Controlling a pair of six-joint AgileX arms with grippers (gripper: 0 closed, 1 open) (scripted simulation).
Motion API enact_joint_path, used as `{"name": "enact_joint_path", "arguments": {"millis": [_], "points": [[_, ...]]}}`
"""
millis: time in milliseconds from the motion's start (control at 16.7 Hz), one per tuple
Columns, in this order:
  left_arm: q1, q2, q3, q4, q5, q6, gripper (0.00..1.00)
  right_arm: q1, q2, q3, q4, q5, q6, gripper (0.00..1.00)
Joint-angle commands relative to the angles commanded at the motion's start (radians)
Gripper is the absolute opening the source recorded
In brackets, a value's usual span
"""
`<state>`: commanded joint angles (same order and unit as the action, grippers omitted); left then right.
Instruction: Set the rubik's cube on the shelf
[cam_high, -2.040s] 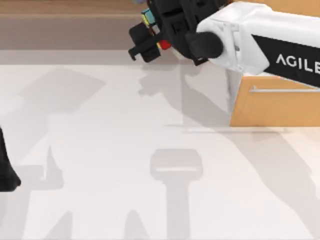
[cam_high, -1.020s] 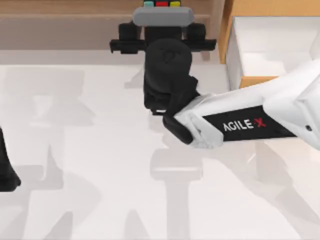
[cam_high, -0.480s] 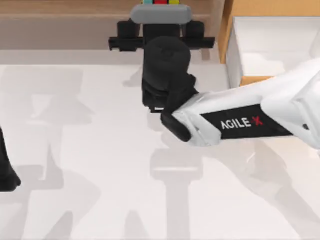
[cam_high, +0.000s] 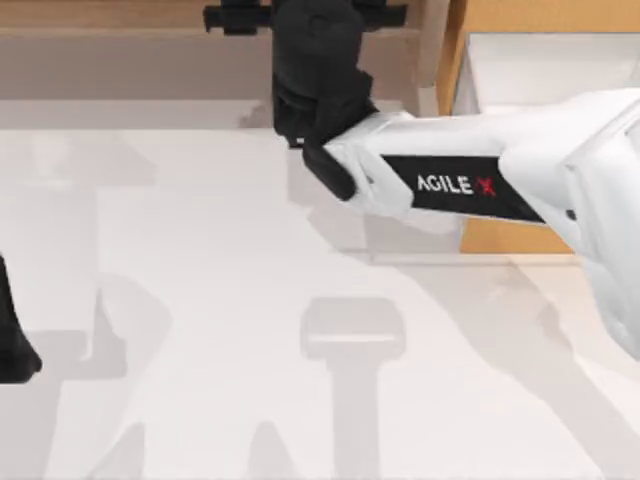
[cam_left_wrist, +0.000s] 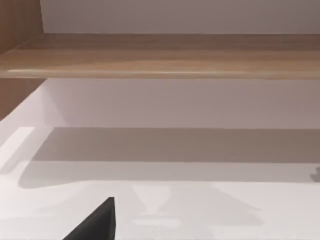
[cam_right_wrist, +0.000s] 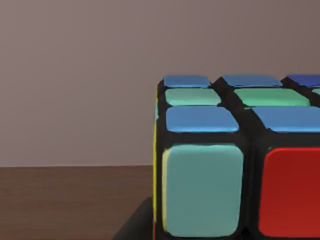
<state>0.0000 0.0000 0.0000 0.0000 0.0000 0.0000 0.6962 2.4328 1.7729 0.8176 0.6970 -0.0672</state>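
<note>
The rubik's cube (cam_right_wrist: 235, 160) sits close up in the right wrist view, showing blue and green stickers on top and pale green and red ones on the near face. It is just over the brown board of the shelf (cam_right_wrist: 65, 200). One dark finger (cam_right_wrist: 135, 225) lies against the cube's lower side. From above, my right gripper (cam_high: 305, 8) reaches over the shelf (cam_high: 120, 15) at the back edge of the table, and the cube is beyond the picture's top edge. The left arm (cam_high: 12, 345) stays parked at the table's left edge.
An orange-tan drawer (cam_high: 510, 235) with a white inside stands open at the back right, beside the shelf's upright post (cam_high: 432, 40). The left wrist view looks along the shelf board (cam_left_wrist: 160, 55) over white table.
My right arm has pushed farther back toward the shelf, carrying the cube over the board. From above, the cube has passed out of sight beyond the picture's top edge. The left arm has not moved.
</note>
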Motion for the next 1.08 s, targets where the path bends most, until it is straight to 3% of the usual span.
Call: {"name": "enact_joint_path", "arguments": {"millis": [480,1080], "points": [[0.0,0.0,0.0,0.0,0.0,0.0,1.0,-0.043,0.066,0.083,-0.062,-0.009,0.004,0.0],[0.0,0.0,0.0,0.0,0.0,0.0,1.0,-0.043,0.066,0.083,-0.062,-0.009,0.004,0.75]]}}
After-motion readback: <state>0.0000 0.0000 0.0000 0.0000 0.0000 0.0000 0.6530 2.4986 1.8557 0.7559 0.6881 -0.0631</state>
